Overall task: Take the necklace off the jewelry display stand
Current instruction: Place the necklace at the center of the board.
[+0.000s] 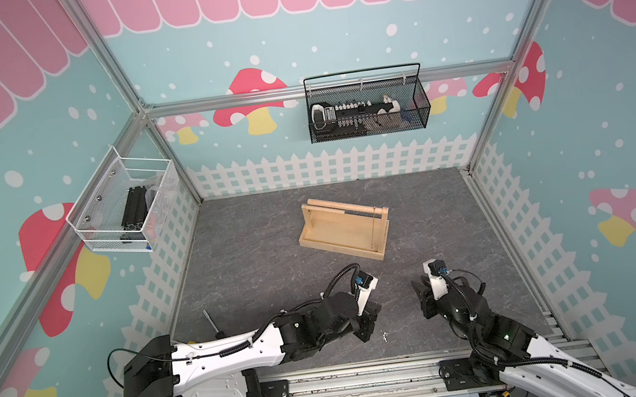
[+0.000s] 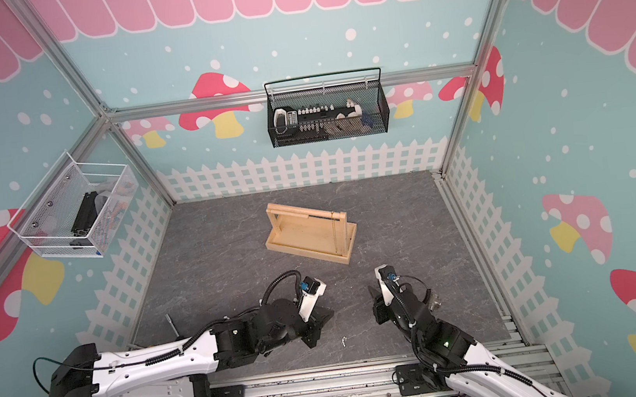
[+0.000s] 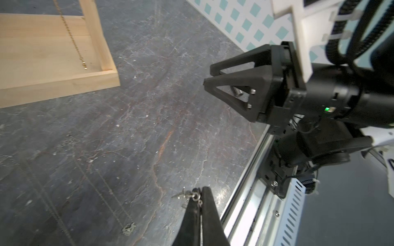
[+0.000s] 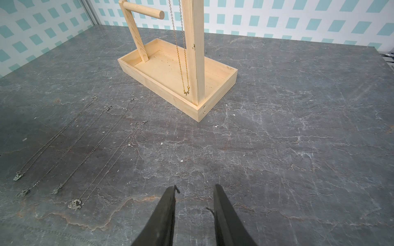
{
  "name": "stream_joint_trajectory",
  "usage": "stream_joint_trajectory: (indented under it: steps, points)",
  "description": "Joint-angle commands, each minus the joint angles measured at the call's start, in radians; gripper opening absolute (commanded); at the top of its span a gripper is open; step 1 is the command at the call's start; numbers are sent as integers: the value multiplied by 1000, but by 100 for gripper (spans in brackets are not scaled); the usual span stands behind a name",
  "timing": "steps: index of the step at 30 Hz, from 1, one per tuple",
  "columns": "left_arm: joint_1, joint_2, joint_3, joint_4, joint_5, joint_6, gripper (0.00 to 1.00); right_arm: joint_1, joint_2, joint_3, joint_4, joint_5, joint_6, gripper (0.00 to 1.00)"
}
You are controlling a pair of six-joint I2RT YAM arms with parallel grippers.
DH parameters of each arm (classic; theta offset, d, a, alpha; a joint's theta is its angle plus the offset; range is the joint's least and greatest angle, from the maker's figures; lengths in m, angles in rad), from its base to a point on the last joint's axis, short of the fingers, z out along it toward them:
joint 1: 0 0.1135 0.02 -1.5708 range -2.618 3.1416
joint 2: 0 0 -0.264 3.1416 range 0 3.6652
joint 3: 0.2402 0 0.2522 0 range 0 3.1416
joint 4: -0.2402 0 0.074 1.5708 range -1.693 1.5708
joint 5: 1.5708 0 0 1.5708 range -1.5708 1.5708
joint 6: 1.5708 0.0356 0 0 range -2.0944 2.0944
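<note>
Though both arms sit at the near edge of the grey table (image 1: 253,255), the jewelry display stand (image 1: 332,232) (image 2: 300,234) stands toward the middle in both top views, well apart from them. A gold necklace (image 1: 373,230) hangs from its dowel bar (image 1: 344,208), just beside the post at the end nearer the right arm. The left gripper (image 1: 369,322) points down at the table close to the front rail. The right gripper (image 1: 419,292) aims toward the stand without reaching it.

From the left wrist, the left gripper (image 3: 199,189) is clenched on a silver necklace (image 3: 195,196). Its clasp pokes out at the fingertips, and the chain runs along the seam between the fingers. The stand (image 3: 42,55) with the gold necklace (image 3: 72,38) lies far ahead. The right gripper (image 3: 207,75) hovers off to one side, a gap between its jaws. Loose chains (image 3: 128,228) lie flat on the table.

From the right wrist, the right gripper (image 4: 195,189) is parted and holds nothing. The stand (image 4: 162,74) is upright straight ahead, well apart. The gold necklace (image 4: 183,64) dangles beside the post (image 4: 195,53), its lower end just above the tray base. Four loose chains (image 4: 70,147) lie stretched side by side on the table, clear of the stand.
</note>
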Motion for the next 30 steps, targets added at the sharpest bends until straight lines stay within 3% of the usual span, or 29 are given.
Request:
stream_joint_trajectory:
  steps: [1,8,19,30]
  points:
    - [45,22,52,-58,-79,33,0,-4,-1,-9,7,-3,12,32]
    - [140,110,64,-5,-8,57,0,-4,0,-9,8,-11,12,32]
    - [185,311,130,78,70,94,0,-4,15,-8,17,-18,8,32]
    - [222,433,225,42,24,124,0,-4,28,-7,25,-24,7,32]
